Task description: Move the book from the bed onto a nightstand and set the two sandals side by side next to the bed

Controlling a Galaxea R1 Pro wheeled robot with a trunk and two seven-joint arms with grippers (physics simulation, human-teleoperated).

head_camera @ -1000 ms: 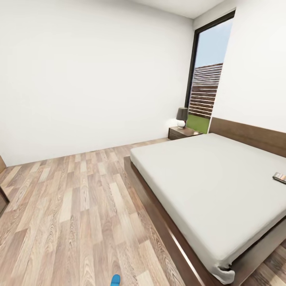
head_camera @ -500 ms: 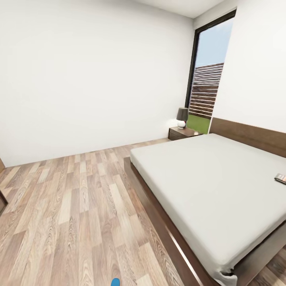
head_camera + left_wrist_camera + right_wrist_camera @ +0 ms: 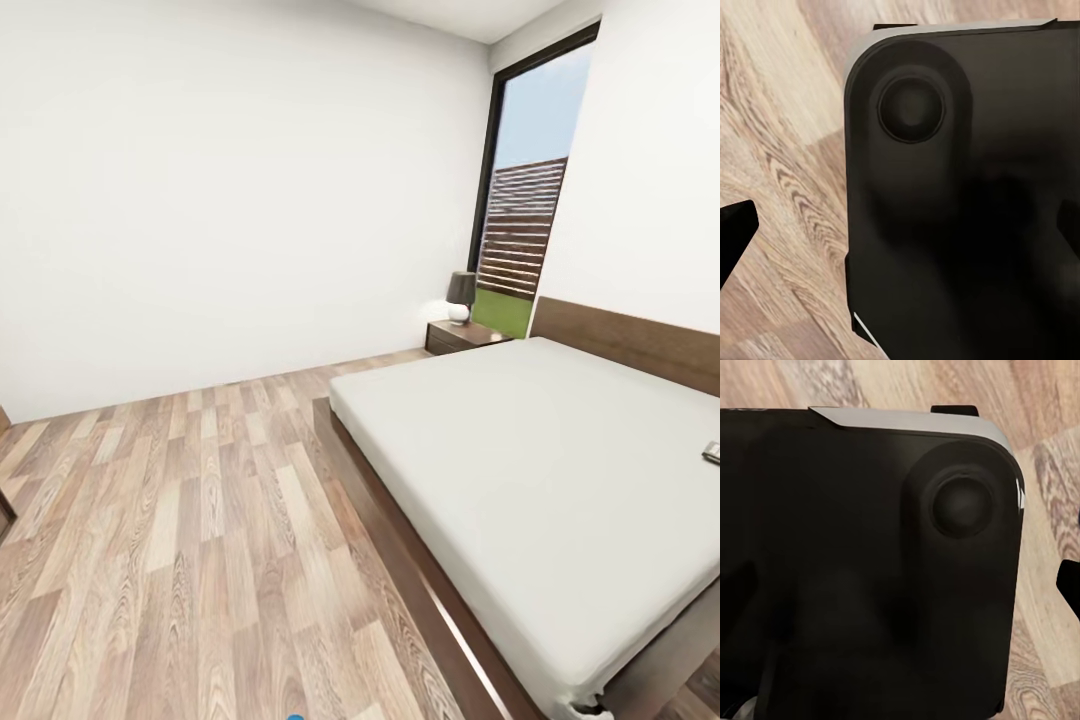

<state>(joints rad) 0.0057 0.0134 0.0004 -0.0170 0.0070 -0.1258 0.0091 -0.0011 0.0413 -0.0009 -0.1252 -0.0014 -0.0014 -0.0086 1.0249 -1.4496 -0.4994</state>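
Note:
The bed (image 3: 520, 470), a grey mattress on a dark wooden frame, takes up the right half of the head view. At the picture's right edge, a sliver of the book (image 3: 712, 452) lies on the mattress. One nightstand (image 3: 462, 335) stands beside the headboard at the far wall, under the window. A tiny blue tip of one sandal (image 3: 295, 716) shows at the bottom edge; the other sandal is out of view. My left gripper (image 3: 900, 232) and right gripper (image 3: 900, 585) hang over my black base and the plank floor, fingertips spread to the frame edges, nothing held.
A small dark-shaded lamp (image 3: 460, 296) stands on the nightstand. A tall black-framed window (image 3: 520, 210) shows a slatted fence and grass. Wood-plank floor (image 3: 180, 520) stretches to the left of the bed up to the white wall. A dark furniture edge (image 3: 5, 510) shows at far left.
The whole head view has shifted as the camera moved: the book has slid almost off the right edge and the blue sandal tip has nearly left the bottom edge.

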